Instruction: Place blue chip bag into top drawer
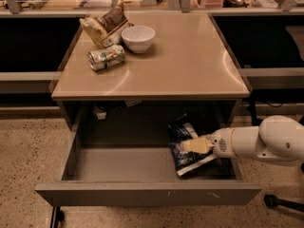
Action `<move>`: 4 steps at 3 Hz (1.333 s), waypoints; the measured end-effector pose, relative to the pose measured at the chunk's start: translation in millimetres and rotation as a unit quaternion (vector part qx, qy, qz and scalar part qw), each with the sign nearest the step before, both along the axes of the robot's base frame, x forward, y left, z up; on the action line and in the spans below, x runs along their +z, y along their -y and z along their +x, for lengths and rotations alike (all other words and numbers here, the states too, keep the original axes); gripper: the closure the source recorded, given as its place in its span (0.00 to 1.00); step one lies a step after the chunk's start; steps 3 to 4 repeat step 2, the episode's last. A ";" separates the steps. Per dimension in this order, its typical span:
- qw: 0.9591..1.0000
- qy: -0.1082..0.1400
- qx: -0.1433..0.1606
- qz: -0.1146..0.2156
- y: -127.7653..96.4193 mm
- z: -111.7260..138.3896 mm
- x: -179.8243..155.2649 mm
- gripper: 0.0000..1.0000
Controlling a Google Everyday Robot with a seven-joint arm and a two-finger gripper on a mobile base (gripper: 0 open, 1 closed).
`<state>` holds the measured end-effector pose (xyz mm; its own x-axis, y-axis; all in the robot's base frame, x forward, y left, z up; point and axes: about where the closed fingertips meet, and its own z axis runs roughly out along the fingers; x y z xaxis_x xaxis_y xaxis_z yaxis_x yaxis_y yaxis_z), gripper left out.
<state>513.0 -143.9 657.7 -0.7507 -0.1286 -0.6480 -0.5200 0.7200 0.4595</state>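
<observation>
The blue chip bag (186, 146) is dark navy foil with white lettering and lies inside the open top drawer (147, 191), at its right side, toward the front. My gripper (194, 145) reaches in from the right on a white arm and its pale fingers rest on the bag. The drawer is pulled far out below the table top.
On the tan table top (190, 61) at the back left stand a white bowl (138, 37), a tan-and-brown snack bag (104, 26) and a can on its side (106, 57). A dark object (280, 202) sits on the speckled floor at the lower right.
</observation>
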 end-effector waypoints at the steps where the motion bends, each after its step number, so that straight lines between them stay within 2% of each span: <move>1: 1.000 0.000 0.000 0.000 0.0 0.0 0.0 0.00; 4: 1.000 0.000 0.000 0.000 0.0 0.0 0.0 0.00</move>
